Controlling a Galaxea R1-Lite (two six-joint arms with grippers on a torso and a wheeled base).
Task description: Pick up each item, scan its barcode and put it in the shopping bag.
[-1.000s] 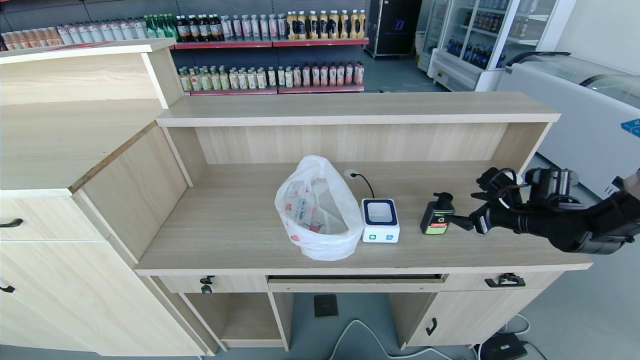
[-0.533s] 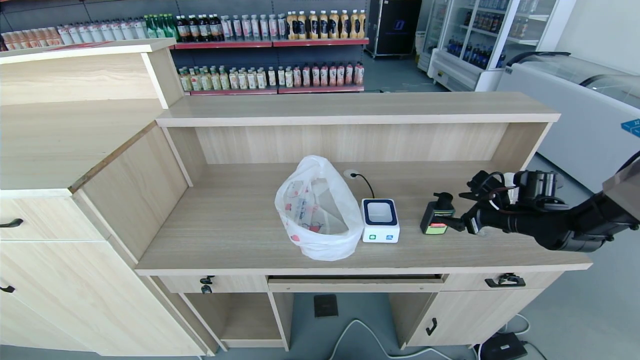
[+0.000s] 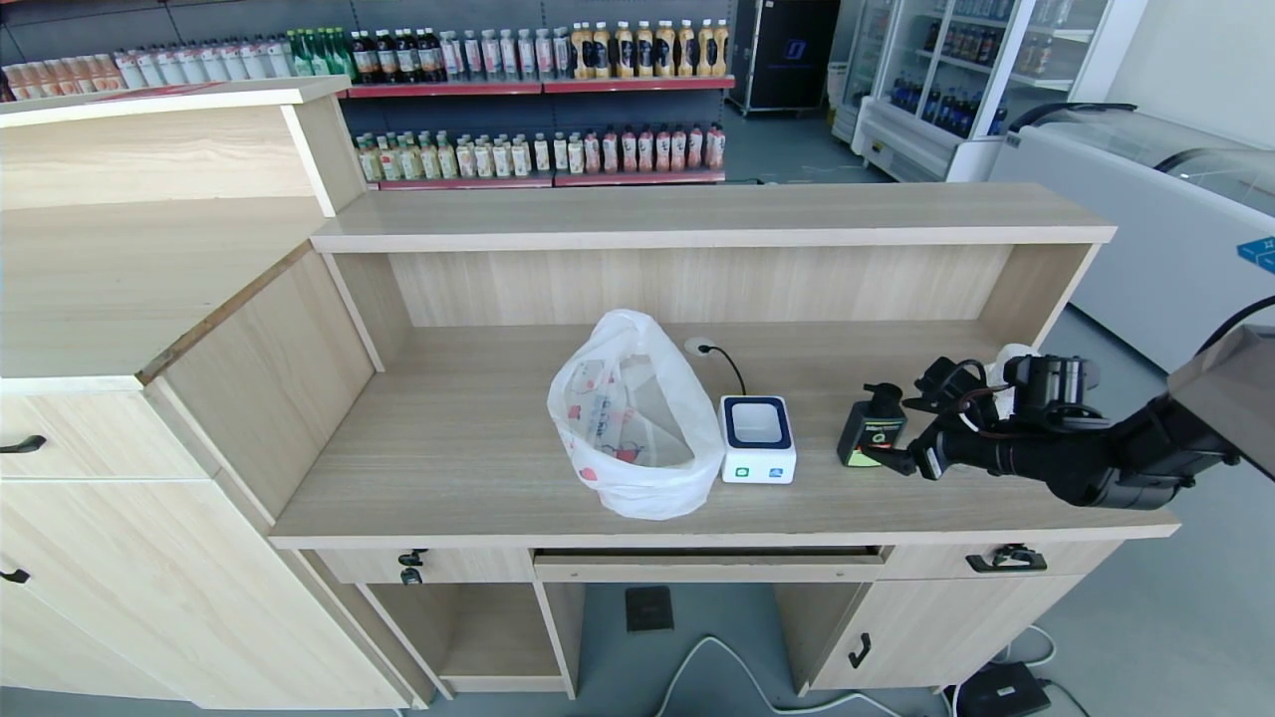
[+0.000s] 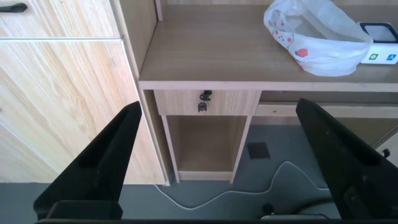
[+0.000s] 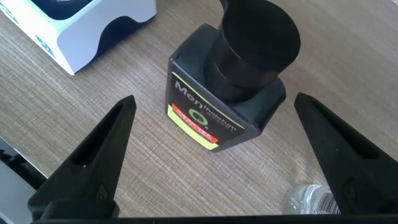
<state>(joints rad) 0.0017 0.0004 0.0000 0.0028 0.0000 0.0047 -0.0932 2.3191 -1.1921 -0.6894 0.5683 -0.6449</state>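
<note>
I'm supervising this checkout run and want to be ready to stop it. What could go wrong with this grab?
1. The pump bottle stands upright and narrow; the open right gripper is close beside it, so an off-centre finger could tip it.
2. The scanner sits near the bottle; a low carry might knock it.
3. The shopping bag is limp, so the drop could catch its rim.

Clear bottle flanks pump bottle; scanner near; ledge overhangs rear.

This is looking like a shop. Drink bottles are crowding shelves beyond the right gripper, beside glass-door fridges.
</note>
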